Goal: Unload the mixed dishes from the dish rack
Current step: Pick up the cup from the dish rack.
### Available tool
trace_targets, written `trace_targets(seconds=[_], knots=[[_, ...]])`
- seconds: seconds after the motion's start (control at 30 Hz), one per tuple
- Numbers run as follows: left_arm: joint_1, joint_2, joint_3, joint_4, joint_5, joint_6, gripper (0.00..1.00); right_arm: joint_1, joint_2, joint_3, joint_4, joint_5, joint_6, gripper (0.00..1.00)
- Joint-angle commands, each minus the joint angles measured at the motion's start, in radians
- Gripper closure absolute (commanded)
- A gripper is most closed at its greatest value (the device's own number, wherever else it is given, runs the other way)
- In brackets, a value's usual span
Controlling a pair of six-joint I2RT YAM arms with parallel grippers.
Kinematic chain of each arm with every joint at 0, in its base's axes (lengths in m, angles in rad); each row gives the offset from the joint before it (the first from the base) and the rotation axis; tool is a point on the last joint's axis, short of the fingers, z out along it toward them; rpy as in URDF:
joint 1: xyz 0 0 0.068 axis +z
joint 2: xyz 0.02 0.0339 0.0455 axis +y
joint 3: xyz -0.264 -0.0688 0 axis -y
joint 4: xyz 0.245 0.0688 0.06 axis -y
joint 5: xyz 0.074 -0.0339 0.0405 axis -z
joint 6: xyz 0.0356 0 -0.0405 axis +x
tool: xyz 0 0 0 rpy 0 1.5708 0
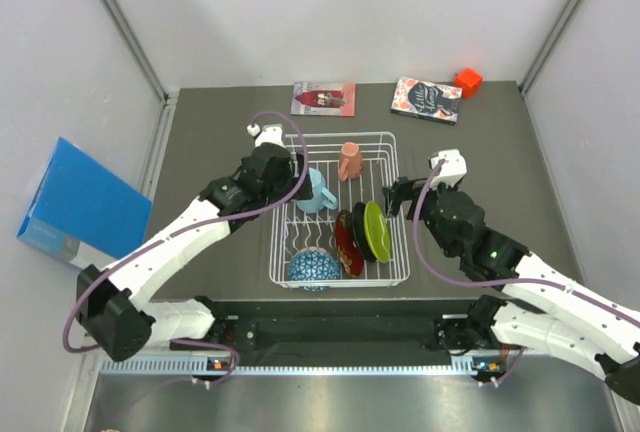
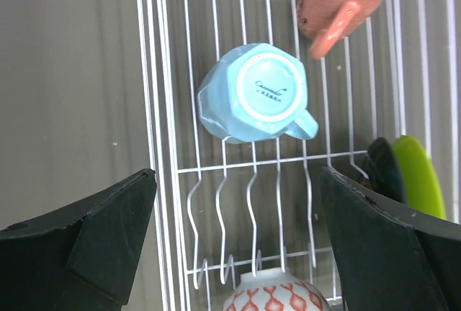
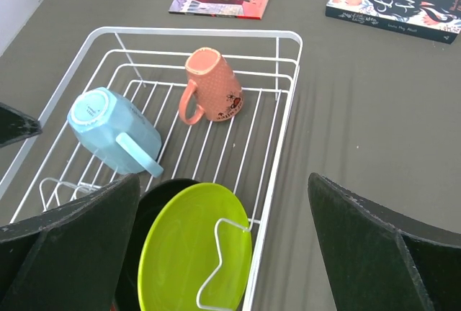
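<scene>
Rack (image 1: 370, 134): white wire, mid-table, between the two arms; all six dishes inside.
Mug (image 1: 314, 190): light blue; far-left part of rack; tipped over, base in full view of the left wrist camera, handle toward the right.
Cup (image 1: 349, 161): salmon pink; far middle of rack, just beside the far wall; tilted, base up, handle toward the mug.
Green plate (image 1: 376, 230): on edge in the near-right dividers; rightmost of three, just beside the right wall.
Black plate (image 1: 361, 234): on edge, directly left of green plate; contact between them not clear.
Red plate (image 1: 347, 244): on edge, left of black plate.
Bowl (image 1: 311, 268): blue pattern; near-left corner of rack; exact pose not clear.
Left gripper (image 1: 293, 160): above the far-left corner of rack, aimed down at the mug; jaws wide apart, clear of the mug.
Right gripper (image 1: 395, 197): at the right wall of rack, above the green plate; jaws wide apart, clear of the plates.
Left book (image 1: 324, 98): flat on table (image 1: 220, 132), beyond the rack.
Right book (image 1: 427, 99): flat, far right, near the block (image 1: 468, 81).
Box (image 1: 80, 202): blue, off the left edge of table.
</scene>
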Motion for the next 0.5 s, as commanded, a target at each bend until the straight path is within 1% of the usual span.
trace_targets(seconds=[0.0, 0.13, 0.23, 0.33, 0.47], knots=[[0.000, 0.074, 0.071, -0.010, -0.059, 0.019, 0.01, 0.013, -0.004, 0.026, 0.014, 0.011, -0.005, 0.00], [0.000, 0.178, 0.162, -0.052, -0.100, -0.010, 0.01, 0.013, 0.007, 0.026, 0.008, 0.023, -0.001, 0.00], [0.001, 0.244, 0.213, -0.059, -0.087, -0.033, 0.02, 0.013, 0.010, 0.026, 0.000, 0.027, 0.001, 0.00], [0.000, 0.295, 0.242, -0.047, -0.082, -0.057, 0.02, 0.013, 0.005, 0.026, -0.006, 0.031, 0.001, 0.00], [0.000, 0.358, 0.279, -0.073, -0.096, -0.088, 0.03, 0.013, -0.001, 0.020, -0.010, 0.037, -0.002, 0.00]])
